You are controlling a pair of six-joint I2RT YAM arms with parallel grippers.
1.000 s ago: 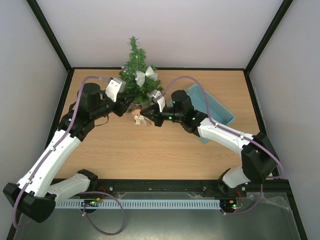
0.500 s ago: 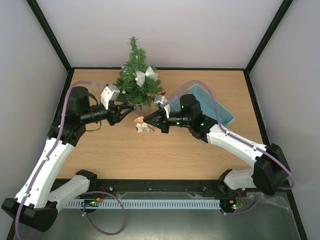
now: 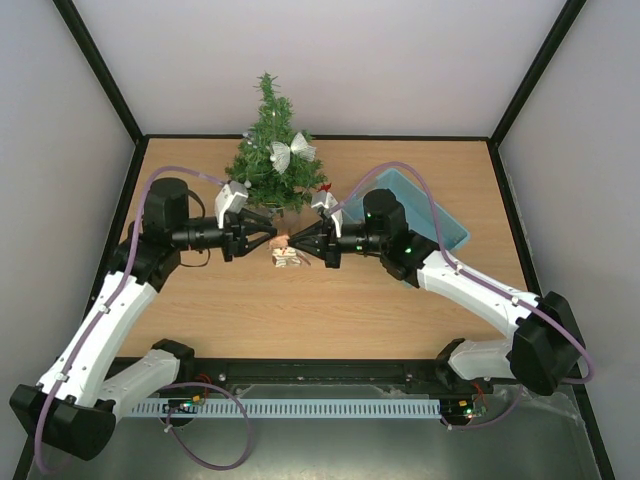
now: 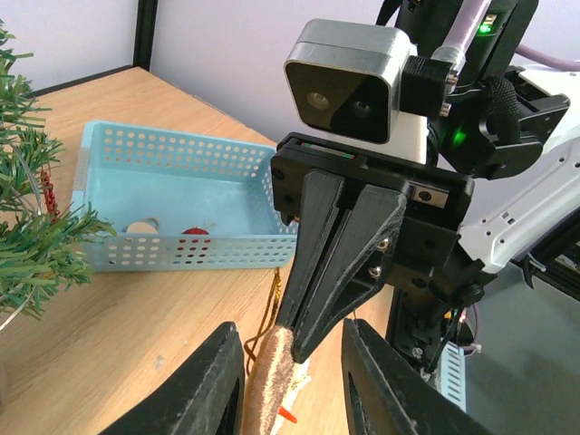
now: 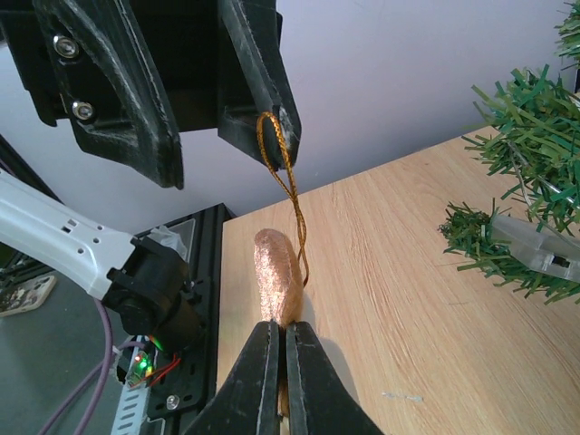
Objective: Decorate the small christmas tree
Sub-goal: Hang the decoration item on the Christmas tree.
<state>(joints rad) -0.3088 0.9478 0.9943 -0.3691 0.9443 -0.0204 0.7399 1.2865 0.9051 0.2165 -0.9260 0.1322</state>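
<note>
The small christmas tree (image 3: pixel 268 140) stands at the back of the table, with a silver bow ornament (image 3: pixel 291 153) on it. In front of it my two grippers meet tip to tip. My right gripper (image 5: pixel 283 328) is shut on a flat fuzzy brown ornament (image 5: pixel 276 276), held above the table. Its gold loop string (image 5: pixel 288 186) hangs over one finger (image 5: pixel 258 63) of my left gripper (image 4: pixel 292 331). The left gripper is open, its jaws either side of the ornament (image 4: pixel 270 381) without pressing it. Tree branches (image 5: pixel 535 172) show at the right of the right wrist view.
A light blue perforated basket (image 4: pixel 100 149) lies behind the right arm at the back right, holding a red ornament (image 4: pixel 192 236) and a pale one (image 4: pixel 140 227). A clear plastic piece (image 5: pixel 535 249) sits among the lower branches.
My left gripper has swung away from the tree base to the right and now straddles the ornament. The right gripper pulled back from the tree with the ornament and has since held nearly still.
</note>
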